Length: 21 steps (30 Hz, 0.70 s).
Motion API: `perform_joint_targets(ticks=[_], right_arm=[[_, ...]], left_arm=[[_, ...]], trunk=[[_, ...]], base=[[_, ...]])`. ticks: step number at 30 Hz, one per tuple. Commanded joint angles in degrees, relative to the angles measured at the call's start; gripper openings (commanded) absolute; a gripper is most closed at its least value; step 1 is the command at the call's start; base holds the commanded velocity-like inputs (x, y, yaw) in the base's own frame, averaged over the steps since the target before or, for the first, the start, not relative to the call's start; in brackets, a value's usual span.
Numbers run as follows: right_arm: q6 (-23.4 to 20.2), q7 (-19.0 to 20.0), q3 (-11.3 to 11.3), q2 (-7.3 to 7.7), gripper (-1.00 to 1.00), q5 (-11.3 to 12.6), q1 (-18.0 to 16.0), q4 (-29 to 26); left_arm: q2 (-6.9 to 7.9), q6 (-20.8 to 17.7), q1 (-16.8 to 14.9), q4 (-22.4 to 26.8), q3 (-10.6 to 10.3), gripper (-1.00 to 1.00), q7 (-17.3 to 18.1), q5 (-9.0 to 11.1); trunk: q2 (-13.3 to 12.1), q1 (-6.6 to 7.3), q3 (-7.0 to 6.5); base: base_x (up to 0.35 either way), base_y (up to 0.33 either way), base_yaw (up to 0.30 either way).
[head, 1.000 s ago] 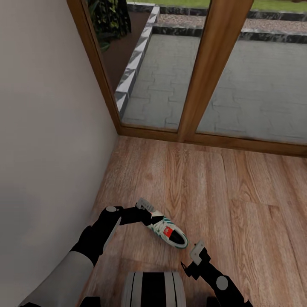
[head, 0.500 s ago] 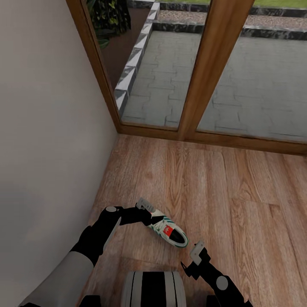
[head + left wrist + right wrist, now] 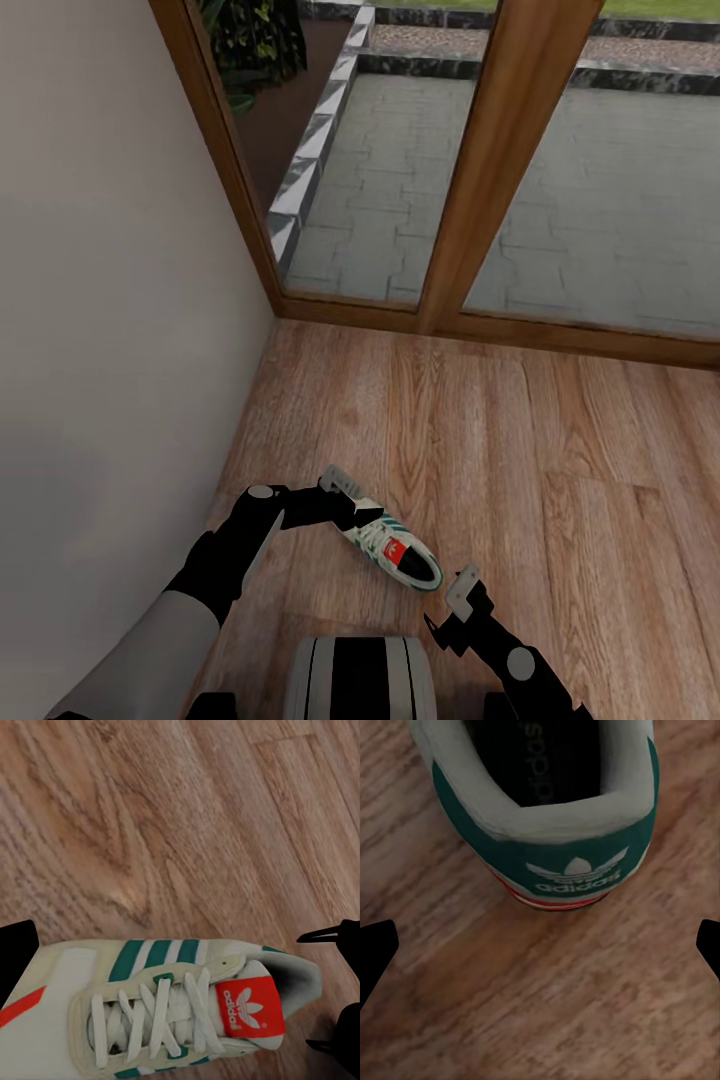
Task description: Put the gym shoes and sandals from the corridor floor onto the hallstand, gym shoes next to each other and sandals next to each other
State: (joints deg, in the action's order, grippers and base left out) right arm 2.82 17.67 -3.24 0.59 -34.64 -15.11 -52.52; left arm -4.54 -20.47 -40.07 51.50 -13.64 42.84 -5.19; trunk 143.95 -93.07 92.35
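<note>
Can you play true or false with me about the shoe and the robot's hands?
1. The shoe has green stripes. True.
2. The shoe sits on a rack. False: it is over the wood floor, with no rack near it.
3. The left gripper is at the toe end of the shoe. True.
4. The right gripper is squeezing the heel. False: it is open, and the heel is ahead of it, untouched.
5. The tongue patch is blue. False: it is red.
</note>
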Motion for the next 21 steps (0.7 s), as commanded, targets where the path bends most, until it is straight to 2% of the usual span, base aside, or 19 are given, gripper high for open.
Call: perform_joint_targets(ticks=[1, 8, 21], right_arm=[[0.21, 0.09, -0.01, 0.02, 1.00, -0.60, -0.03, -0.03], [0.18, 0.09, -0.01, 0.03, 1.00, -0.60, -0.01, -0.03], [0.21, 0.09, -0.01, 0.03, 1.00, -0.60, -0.01, -0.03]], left_arm=[[-0.03, -0.24, -0.01, 0.09, 0.11, 1.00, 0.31, -0.43], [-0.03, -0.19, 0.00, 0.09, 0.18, 1.00, 0.46, -0.43], [-0.03, -0.19, -0.06, 0.09, 0.12, 1.00, 0.49, -0.43]], trunk=[[0.01, 0.01, 0.03], [0.01, 0.01, 0.03], [0.01, 0.01, 0.03]], base=[[0.012, 0.000, 0.000], [0.117, 0.000, 0.000], [0.011, 0.000, 0.000]])
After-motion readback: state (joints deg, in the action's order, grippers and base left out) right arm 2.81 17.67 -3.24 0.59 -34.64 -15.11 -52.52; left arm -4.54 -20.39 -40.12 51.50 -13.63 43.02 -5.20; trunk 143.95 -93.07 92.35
